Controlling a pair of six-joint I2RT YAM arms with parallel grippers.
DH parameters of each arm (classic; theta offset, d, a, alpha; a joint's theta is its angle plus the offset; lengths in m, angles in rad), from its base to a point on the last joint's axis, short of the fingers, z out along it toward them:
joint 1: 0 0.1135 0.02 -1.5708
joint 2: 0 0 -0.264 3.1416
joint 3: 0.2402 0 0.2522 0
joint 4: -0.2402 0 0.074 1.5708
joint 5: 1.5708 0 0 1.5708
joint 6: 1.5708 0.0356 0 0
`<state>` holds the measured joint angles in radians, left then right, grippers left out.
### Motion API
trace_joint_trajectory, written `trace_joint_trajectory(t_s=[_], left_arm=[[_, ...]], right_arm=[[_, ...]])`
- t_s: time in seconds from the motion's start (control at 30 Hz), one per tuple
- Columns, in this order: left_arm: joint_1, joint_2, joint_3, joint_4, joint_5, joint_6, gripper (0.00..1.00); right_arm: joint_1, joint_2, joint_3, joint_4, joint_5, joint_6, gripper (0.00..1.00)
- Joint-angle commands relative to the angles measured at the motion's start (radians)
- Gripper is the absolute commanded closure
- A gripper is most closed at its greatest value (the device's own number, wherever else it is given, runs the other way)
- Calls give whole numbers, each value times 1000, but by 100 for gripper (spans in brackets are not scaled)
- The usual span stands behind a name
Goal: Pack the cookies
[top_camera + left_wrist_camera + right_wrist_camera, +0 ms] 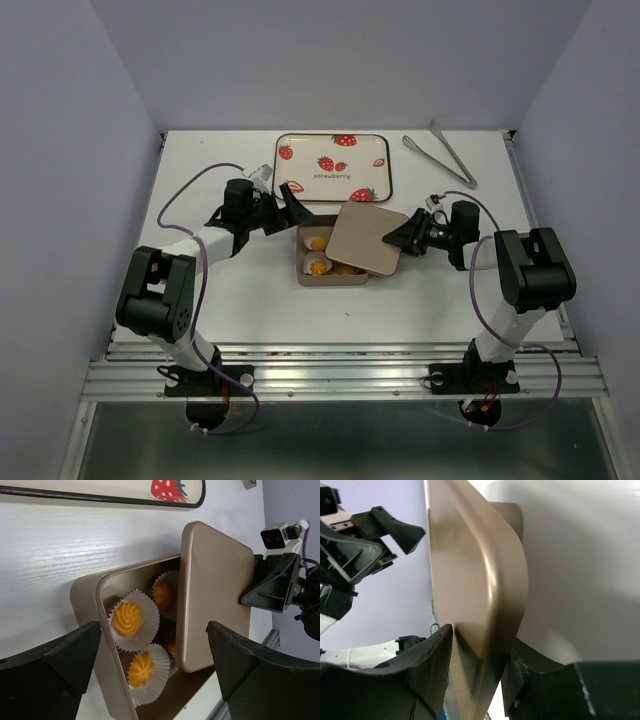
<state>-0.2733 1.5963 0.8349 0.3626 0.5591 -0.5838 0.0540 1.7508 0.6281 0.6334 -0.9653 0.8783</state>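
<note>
A gold tin (304, 262) sits mid-table with orange-yellow cookies (317, 265) in white paper cups inside. In the left wrist view two cookies (126, 618) (140, 666) show fully and two more (164, 594) are partly hidden under the lid. My right gripper (402, 238) is shut on the right edge of the gold lid (365, 240), holding it tilted over the tin's right half; its fingers (431, 666) clamp the lid (480, 590). My left gripper (290, 203) is open and empty, just back-left of the tin, its fingers (55, 660) near the tin's back-left corner.
A strawberry-printed tray (333, 165) lies at the back centre, with its edge also in the left wrist view (100, 497). Metal tongs (452, 153) lie at the back right. The table's front edge runs just beyond the arm bases.
</note>
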Motion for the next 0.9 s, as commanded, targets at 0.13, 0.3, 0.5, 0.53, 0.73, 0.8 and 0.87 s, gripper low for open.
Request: trace_joint_trajectory(t_s=[0.13, 0.3, 0.5, 0.53, 0.73, 0.8, 0.87], left_arm=[[-3, 11, 44, 12, 28, 25, 1], [-3, 16, 47, 12, 30, 32, 1], [-3, 37, 61, 6, 53, 35, 1], [-3, 40, 61, 6, 53, 35, 1], [-3, 44, 63, 4, 59, 39, 1], [-3, 44, 64, 1, 61, 41, 1], [-1, 45, 63, 1, 61, 41, 1]], right_arm=[[23, 52, 105, -122, -36, -99, 55], [46, 64, 151, -172, -91, -153, 57], [69, 76, 200, -262, -107, -216, 56], [69, 78, 203, -267, -110, -220, 56], [78, 119, 245, -293, -134, -220, 57], [78, 122, 254, -305, -135, -234, 56], [87, 127, 283, -375, -133, -287, 56]])
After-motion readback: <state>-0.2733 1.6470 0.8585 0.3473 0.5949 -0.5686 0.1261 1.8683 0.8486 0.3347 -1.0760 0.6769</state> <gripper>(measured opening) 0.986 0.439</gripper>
